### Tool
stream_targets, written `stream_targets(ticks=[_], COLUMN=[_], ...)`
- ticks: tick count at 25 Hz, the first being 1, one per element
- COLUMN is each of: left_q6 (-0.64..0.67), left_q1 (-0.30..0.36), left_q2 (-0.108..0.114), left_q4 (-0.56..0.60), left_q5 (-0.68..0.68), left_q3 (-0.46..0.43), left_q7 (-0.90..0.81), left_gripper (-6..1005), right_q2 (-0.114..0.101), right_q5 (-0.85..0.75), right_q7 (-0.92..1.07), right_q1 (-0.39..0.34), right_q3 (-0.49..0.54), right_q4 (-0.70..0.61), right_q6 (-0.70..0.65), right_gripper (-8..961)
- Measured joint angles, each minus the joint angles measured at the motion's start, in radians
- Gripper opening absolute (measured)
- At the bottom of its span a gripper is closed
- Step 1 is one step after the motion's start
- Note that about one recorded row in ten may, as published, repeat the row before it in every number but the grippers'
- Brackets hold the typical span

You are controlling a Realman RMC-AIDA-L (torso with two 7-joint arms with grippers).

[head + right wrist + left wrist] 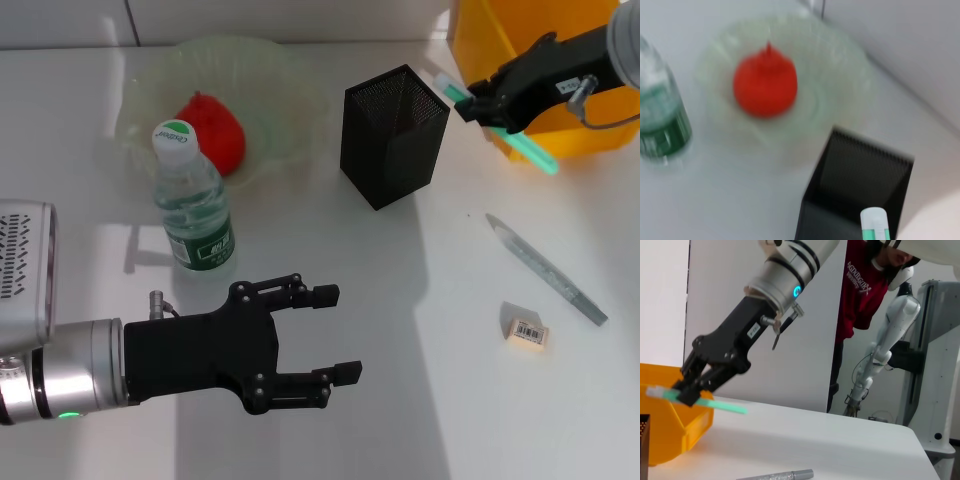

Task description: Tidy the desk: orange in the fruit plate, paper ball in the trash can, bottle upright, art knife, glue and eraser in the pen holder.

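nearest to me, my left end effector [335, 335] hangs low over the bare surface [420, 420], fingers spread wide and empty, apparently idle. just beyond it the bottle [190, 200] stands upright, white cap on. to my right, on the surface, lie the eraser [527, 332] and the grey art knife [547, 268], near each other but apart, neither yet in the pen holder [392, 135]. farther back, the orange [215, 130] sits in the clear fruit plate [280, 70], so that item looks finished. farthest, my right end effector [485, 103] is clamped on the green glue stick [500, 125], held just beside the holder's rim and in front of the yellow bin [500, 40]; the right wrist view shows the stick's white end [875, 220] in front of the holder. no paper ball is visible. risk, as i judge it: the stick is slanted and gripped near one end, so a release before it is centred over the opening could strike the mesh rim, bounce onto the surface, or tip the light holder.
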Motion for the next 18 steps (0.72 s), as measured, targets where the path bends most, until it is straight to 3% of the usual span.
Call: stream_targets(ticks=[3, 6, 13, 18], left_q6=[0.000, 0.000, -0.001, -0.001], left_q1=[0.000, -0.001, -0.009, -0.007], left_q2=[0.000, 0.000, 0.000, 0.001], left_q4=[0.000, -0.002, -0.001, 0.000], left_q5=[0.000, 0.000, 0.000, 0.000], left_q3=[0.000, 0.000, 0.000, 0.000], left_q7=[0.000, 0.000, -0.001, -0.008], left_gripper=[783, 783, 783, 783], right_q2=[0.000, 0.002, 0.003, 0.004], right_q5=[0.124, 0.282, 0.568, 0.628], right_q7=[-0.014, -0.084, -0.335, -0.444], right_q1=[-0.088, -0.149, -0.150, -0.113], right_q3=[0.004, -0.005, -0.090, -0.139], right_q4=[-0.153, -0.188, 0.003, 0.130], right_q6=[0.046, 0.170, 0.438, 0.530], right_gripper=[205, 210, 223, 232])
